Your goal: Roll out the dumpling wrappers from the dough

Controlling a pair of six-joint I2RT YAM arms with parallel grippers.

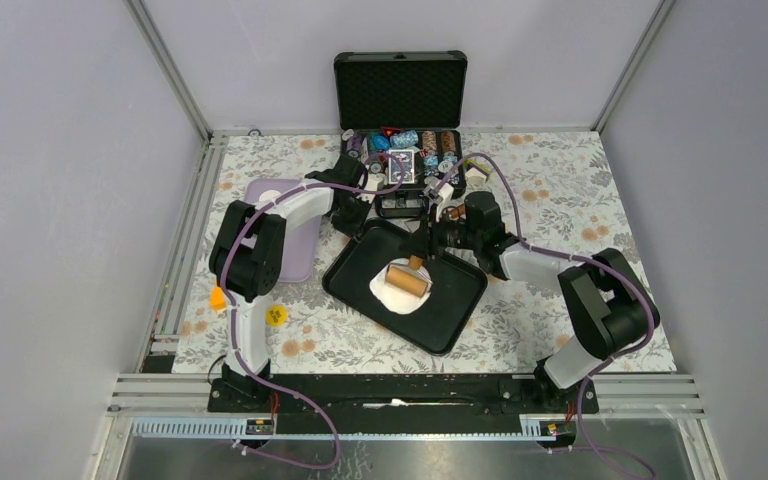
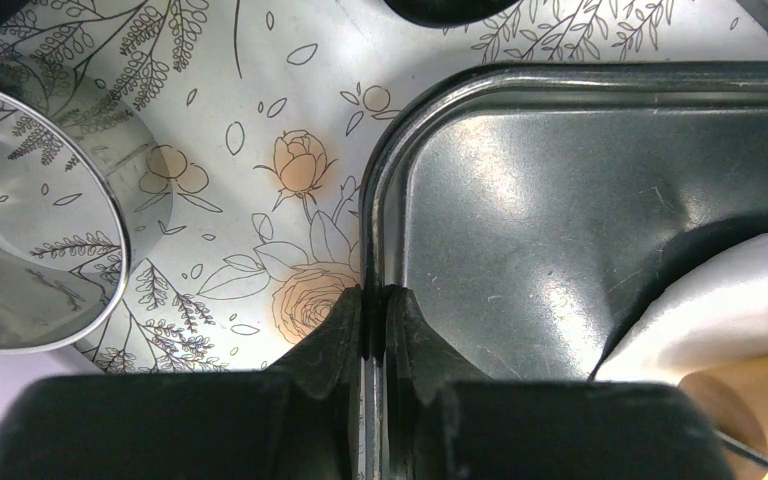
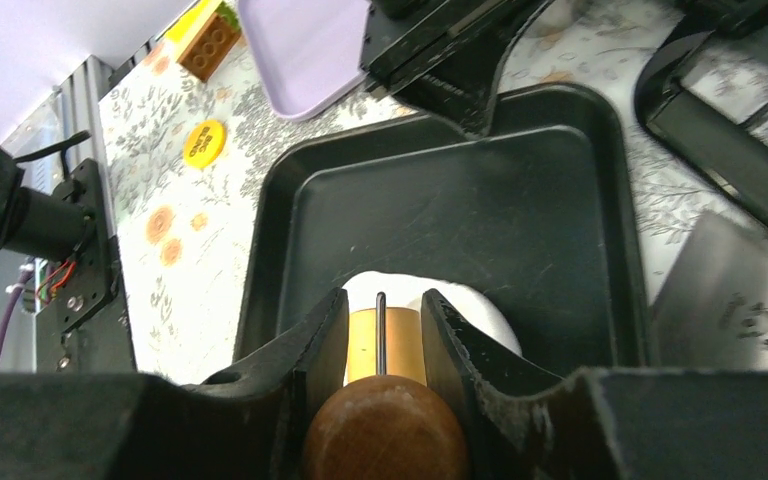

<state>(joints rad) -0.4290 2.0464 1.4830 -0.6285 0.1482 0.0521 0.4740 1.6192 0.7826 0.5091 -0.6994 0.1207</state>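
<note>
Grey walls [image 1: 60, 150], floral tabletop [image 1: 560, 190], alu frame [image 1: 140, 395]

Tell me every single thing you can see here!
tray: one, black, centre
dough: one, white, flat on the tray
rolling pin: one, wooden, on the dough
ring cutter: one, steel, beside the tray
box: one, lilac, left of the tray
case: one, black, open, at the back
disc: one, yellow, near left
toy brick: one, orange, left edge
left gripper: black, shut on the tray's rim
right gripper: black, shut on the rolling pin
</note>
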